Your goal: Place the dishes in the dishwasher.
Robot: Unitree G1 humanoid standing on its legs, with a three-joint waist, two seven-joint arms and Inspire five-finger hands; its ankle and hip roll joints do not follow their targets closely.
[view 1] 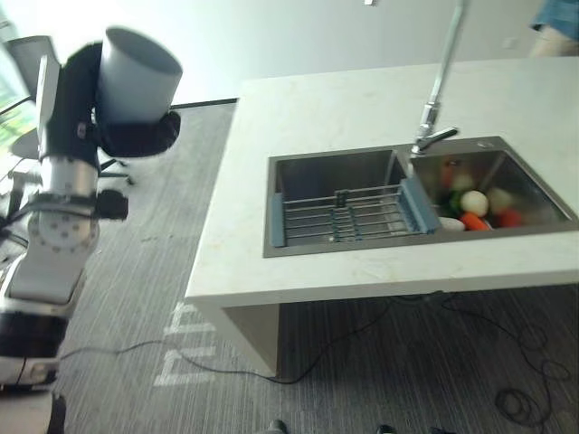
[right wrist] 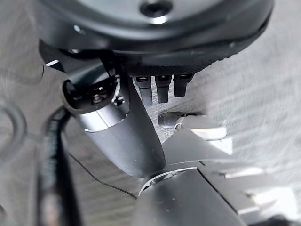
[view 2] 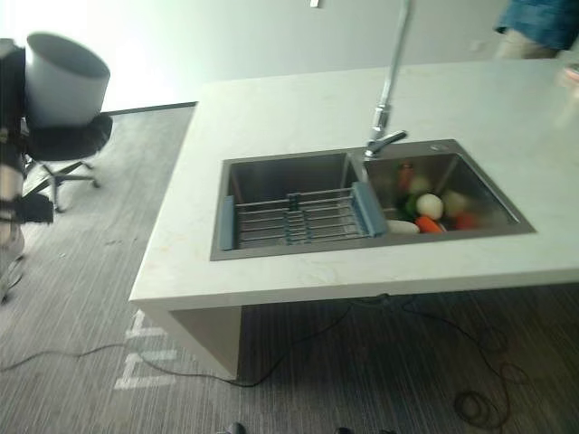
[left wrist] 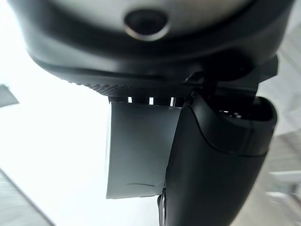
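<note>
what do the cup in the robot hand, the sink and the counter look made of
The pale grey tapered cup, held raised in the left robot hand, looks like matte plastic or glazed ceramic; its even, dull surface leaves that open. The double-basin sink looks like brushed stainless steel, grey with soft reflections. The white countertop looks like polished stone or composite, faintly veined.

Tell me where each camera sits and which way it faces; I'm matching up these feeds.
Left eye view: on the head, looking down at the white stone counter with its steel double sink; left hand raised, holding a pale grey round cup.
Right eye view: beside it, same scene; shares sink, grey wire rack, vegetables.
Left wrist view: on the left wrist, along its fingers curled on the cup.
Right wrist view: on the right wrist, facing grey carpet past the right hand.
</note>
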